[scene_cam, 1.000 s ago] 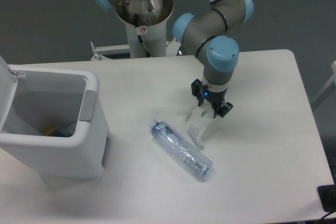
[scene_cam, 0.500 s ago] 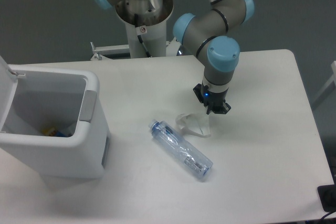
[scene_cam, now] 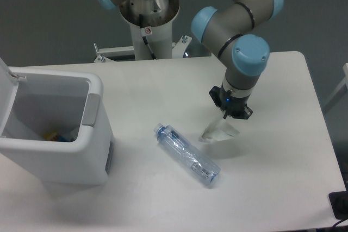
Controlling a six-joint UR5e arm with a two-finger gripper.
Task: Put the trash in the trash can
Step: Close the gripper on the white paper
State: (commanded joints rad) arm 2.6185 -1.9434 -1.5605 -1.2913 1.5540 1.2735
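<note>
Robotics lab: pedestal-mounted arm; bare white table; grey floor

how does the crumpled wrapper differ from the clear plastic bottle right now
The crumpled whitish wrapper hangs pinched in the gripper; the long clear plastic bottle lies flat and untouched on the white table. The wrapper is short and shapeless, the bottle long and cylindrical. Both remain outside the open white bin.

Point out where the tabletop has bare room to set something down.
Bare patches: the right side of the table past the pincer, the far strip between bin and arm, and the near edge below the bottle. The middle is crowded: the bottle and the wrapper hanging from the pincer sit close together.
</note>
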